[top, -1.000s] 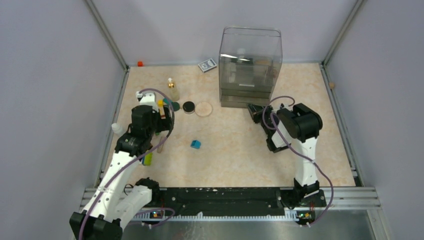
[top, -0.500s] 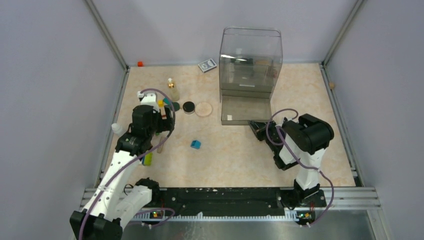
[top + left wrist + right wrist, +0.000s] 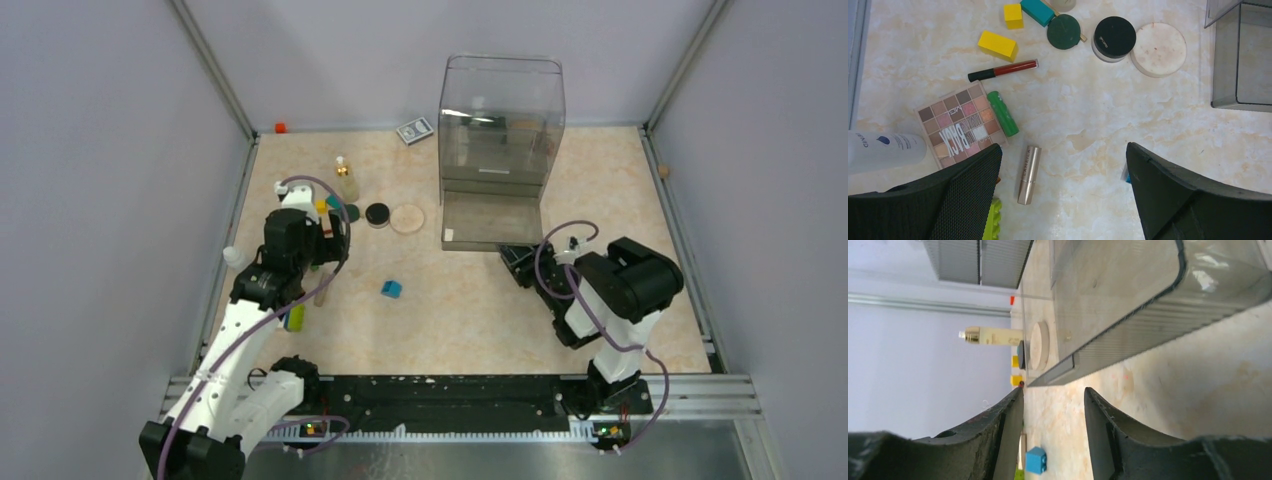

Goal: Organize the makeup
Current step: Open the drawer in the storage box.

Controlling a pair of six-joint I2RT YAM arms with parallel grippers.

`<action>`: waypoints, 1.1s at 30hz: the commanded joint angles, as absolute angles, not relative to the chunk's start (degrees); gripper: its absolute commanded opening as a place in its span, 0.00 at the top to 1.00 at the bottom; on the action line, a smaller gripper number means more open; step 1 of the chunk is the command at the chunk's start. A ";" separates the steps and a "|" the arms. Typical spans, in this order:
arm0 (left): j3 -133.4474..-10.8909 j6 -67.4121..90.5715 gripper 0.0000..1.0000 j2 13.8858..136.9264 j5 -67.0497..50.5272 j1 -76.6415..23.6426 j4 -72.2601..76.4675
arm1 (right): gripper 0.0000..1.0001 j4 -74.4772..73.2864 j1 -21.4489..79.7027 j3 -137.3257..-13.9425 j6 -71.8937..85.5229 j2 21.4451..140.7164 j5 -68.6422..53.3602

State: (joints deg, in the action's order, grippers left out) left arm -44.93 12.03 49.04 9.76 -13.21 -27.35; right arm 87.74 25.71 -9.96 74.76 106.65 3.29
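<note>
The makeup lies loose on the left of the desk (image 3: 450, 310): palette (image 3: 959, 125), gold tube (image 3: 1029, 167), red gloss (image 3: 1003, 70), black compact (image 3: 1114, 37), beige disc (image 3: 1158, 49), white bottle (image 3: 885, 150) at the edge, and the gold-capped bottle (image 3: 346, 178) standing further back. None of it is in the clear organiser (image 3: 500, 100) yet. The left pincer (image 3: 1062, 150) hangs over this cluster with jaws spread wide and empty, probably so it can drop onto whichever piece comes first; the gold tube lies nearest beneath it. The right pincer (image 3: 1054, 389) sits low just in front of the organiser's drawer (image 3: 492, 222), which stands pulled out toward the arms. Its jaws are parted and grip nothing, with the drawer's front lip just beyond the tips. That pose suits a drawer left open to receive things. Yellow blocks (image 3: 998, 45) and a blue cube (image 3: 391, 289) lie among the cosmetics and likely stay out.
</note>
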 commanded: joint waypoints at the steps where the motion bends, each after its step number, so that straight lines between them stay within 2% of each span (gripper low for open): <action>1: -49.79 13.16 0.01 48.61 8.57 -13.18 -27.36 | 0.53 97.10 25.76 -5.21 68.61 100.31 0.55; 6: -50.92 15.29 0.01 48.86 10.29 -13.18 -29.23 | 0.53 87.39 25.66 -1.74 63.32 91.65 -3.03; 8: -49.85 15.91 0.01 48.87 11.25 -13.18 -29.45 | 0.53 79.23 25.74 -1.82 60.12 86.29 -3.57; 13: -48.67 17.73 0.01 50.21 12.28 -13.18 -30.50 | 0.52 37.38 25.75 -9.90 49.45 66.08 -0.80; 15: -48.06 19.06 0.01 51.16 12.69 -13.23 -30.75 | 0.48 23.42 25.71 -13.92 45.34 59.67 3.91; 18: -46.50 21.26 0.04 52.98 11.40 -13.18 -30.18 | 0.38 9.16 25.60 -18.16 41.12 51.62 8.97; 20: -45.15 22.83 0.05 54.45 10.54 -13.18 -29.18 | 0.30 4.16 25.63 -19.21 39.91 47.22 10.83; 22: -44.02 24.39 0.05 56.27 10.73 -13.18 -28.25 | 0.27 1.42 25.50 -19.26 39.18 43.46 11.34; 27: -42.87 28.05 0.06 63.05 12.67 -13.02 -27.38 | 0.26 -0.99 25.45 -18.08 38.86 38.70 9.47; 33: -41.81 32.52 0.12 71.60 15.64 -12.66 -26.50 | 0.26 -0.75 25.43 -17.33 39.29 40.04 7.56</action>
